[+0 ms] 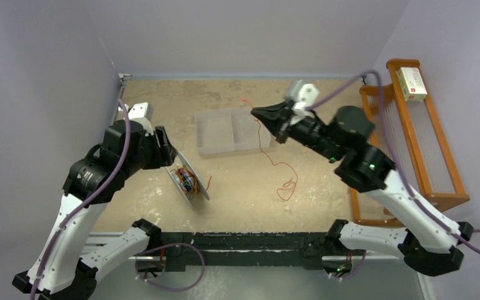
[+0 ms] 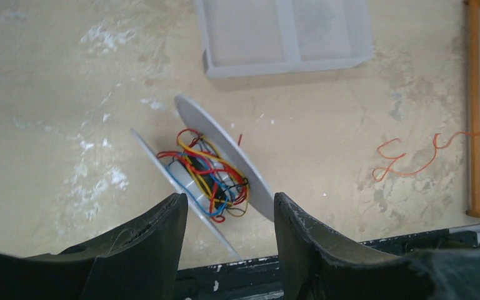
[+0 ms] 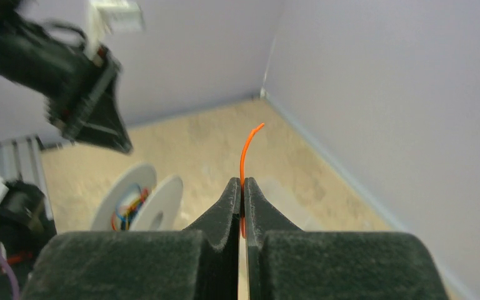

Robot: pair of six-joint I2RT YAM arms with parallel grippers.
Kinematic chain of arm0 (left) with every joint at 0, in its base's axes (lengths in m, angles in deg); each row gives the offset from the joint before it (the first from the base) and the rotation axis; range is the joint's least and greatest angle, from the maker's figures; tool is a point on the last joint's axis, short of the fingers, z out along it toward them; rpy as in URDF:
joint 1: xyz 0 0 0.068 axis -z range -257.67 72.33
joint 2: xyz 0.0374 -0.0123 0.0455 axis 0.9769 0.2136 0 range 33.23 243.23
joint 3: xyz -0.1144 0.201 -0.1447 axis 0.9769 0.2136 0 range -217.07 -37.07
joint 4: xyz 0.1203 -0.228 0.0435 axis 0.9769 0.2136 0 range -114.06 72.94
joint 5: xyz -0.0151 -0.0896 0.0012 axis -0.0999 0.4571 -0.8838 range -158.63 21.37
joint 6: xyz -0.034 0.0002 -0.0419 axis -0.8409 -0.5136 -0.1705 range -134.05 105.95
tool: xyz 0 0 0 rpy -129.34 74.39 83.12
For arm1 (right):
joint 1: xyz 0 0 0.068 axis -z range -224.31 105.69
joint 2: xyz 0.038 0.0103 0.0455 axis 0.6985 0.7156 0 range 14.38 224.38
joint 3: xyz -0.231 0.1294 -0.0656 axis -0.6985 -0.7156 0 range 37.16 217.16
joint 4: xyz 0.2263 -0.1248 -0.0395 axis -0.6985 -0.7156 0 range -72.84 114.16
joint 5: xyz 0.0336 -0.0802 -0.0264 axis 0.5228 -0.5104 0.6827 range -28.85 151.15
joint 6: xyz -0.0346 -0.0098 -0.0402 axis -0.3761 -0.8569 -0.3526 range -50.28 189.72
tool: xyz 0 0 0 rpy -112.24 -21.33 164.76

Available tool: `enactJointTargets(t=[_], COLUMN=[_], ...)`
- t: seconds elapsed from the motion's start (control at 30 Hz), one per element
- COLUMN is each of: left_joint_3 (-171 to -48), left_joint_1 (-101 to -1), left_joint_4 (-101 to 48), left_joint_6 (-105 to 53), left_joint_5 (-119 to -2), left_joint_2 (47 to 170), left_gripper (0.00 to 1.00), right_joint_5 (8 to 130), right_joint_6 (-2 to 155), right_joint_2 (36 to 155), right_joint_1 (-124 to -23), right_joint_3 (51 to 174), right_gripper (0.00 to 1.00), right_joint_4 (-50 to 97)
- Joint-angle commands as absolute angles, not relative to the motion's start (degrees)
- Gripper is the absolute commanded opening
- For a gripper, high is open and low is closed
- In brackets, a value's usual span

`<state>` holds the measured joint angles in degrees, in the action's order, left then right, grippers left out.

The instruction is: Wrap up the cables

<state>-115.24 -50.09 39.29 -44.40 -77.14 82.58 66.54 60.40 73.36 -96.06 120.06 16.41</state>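
A thin red-orange cable (image 1: pixel 269 153) hangs from my right gripper (image 1: pixel 254 112) down to a loose coil on the table. In the right wrist view the gripper (image 3: pixel 242 182) is shut on the cable (image 3: pixel 245 150), whose free end curves up past the fingertips. The coil also shows in the left wrist view (image 2: pixel 406 159). A grey double-disc spool (image 1: pixel 195 181) stands tilted on the table, with a tangle of red, yellow and blue wires between its discs (image 2: pixel 225 150). My left gripper (image 1: pixel 167 152) hovers just left of and above the spool, open and empty (image 2: pixel 228 200).
A clear two-compartment plastic tray (image 1: pixel 231 131) sits behind the spool and also shows in the left wrist view (image 2: pixel 287 59). A wooden rack (image 1: pixel 412 144) runs along the right wall with a white-and-red box (image 1: pixel 411 84) on top. A black strip (image 1: pixel 244 240) edges the table front.
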Motion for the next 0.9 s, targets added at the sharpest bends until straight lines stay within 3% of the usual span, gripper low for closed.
enactJointTargets(t=[0.0, 0.3, 0.87], left_joint_3=[-114.8, -104.9, -95.0], left_joint_1=[-49.8, -49.8, -49.8], left_joint_4=[47.0, 48.2, 38.7], left_joint_6=[-51.0, -60.5, -63.3], left_joint_5=[-83.8, -81.9, -78.9], left_joint_2=[80.2, 76.6, 80.3], left_gripper=[0.52, 0.52, 0.55], right_joint_5=[62.4, 61.3, 63.3], right_joint_6=[58.8, 59.9, 62.4], right_joint_2=[76.2, 78.6, 73.9], right_joint_1=[-96.3, -96.3, -96.3], right_joint_3=[115.5, 111.1, 101.4], right_gripper=[0.00, 0.00, 0.00], right_joint_4=[19.1, 22.8, 26.9])
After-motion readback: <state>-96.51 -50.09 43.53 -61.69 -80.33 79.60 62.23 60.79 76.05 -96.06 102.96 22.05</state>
